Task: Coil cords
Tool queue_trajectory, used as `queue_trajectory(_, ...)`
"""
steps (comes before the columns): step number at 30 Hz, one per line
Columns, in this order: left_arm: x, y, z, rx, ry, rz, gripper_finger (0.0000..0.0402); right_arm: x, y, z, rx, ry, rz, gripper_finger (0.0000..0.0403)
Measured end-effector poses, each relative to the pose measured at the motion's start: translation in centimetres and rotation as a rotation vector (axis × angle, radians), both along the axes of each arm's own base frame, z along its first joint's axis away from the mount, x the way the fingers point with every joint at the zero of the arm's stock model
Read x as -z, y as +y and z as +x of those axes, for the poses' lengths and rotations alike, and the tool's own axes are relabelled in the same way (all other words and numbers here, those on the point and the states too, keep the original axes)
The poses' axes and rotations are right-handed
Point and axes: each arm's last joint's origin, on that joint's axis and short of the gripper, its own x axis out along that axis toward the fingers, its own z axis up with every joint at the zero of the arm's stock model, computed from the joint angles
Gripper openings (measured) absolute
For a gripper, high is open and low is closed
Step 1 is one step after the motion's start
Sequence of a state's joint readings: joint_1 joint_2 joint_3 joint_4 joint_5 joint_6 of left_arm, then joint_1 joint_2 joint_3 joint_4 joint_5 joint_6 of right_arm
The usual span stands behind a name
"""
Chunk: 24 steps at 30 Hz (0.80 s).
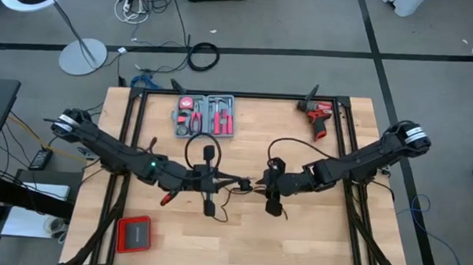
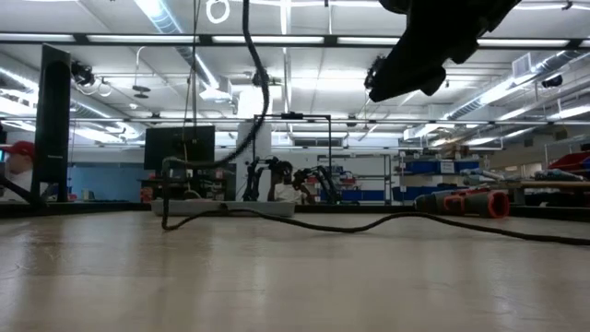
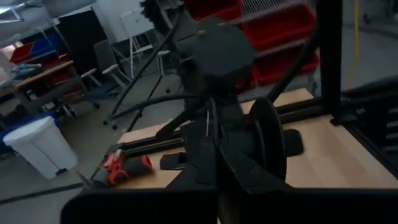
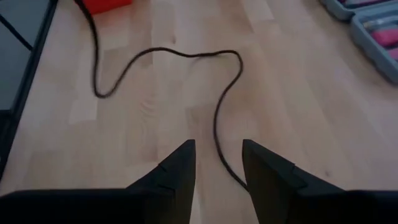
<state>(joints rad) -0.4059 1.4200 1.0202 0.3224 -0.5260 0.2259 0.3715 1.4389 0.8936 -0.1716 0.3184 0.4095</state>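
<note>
The thin black cable [image 4: 217,118] lies in slack bends on the wooden table, and it also shows in the low view [image 2: 369,227]. One stretch of it [image 2: 261,92] rises from the table out of the top of the low view. My left gripper [image 1: 246,182] is at mid-table, pointing toward the table's right edge, and is shut. My right gripper [image 1: 259,186] faces it tip to tip and is open [image 4: 217,149]. Its fingers stand on either side of the cable well above the table. My left gripper is shut on the cable and comes level from the table's left. The place of contact is dark in the left wrist view, so I cannot tell which part of the cable it has. The cable hangs slack from above down to the table [image 2: 166,219].
A grey tool case [image 1: 205,117] lies open at the far middle. A red drill [image 1: 317,114] lies at the far right and a red case [image 1: 134,234] at the near left. Black frame rails [image 1: 129,142] run along the table's sides. Bare wood lies near the front edge.
</note>
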Motion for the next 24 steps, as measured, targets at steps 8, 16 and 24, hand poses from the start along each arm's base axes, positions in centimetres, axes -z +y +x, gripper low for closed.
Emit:
queue_trajectory(8,3.7,0.8,-1.2,-0.092,-0.115,-0.084,0.0,2.3,1.4,1.4,-0.019,0.0,0.0,0.013)
queue_trajectory(16,5.4,2.6,-2.5,-0.41,-0.191,-0.061,0.0,3.4,1.6,2.9,0.093,-0.097,-0.096,0.0129)
queue_trajectory(24,5.3,4.3,-2.7,-0.441,-0.286,-0.08,0.0,1.7,1.1,3.6,0.135,-0.25,-0.157,0.0125)
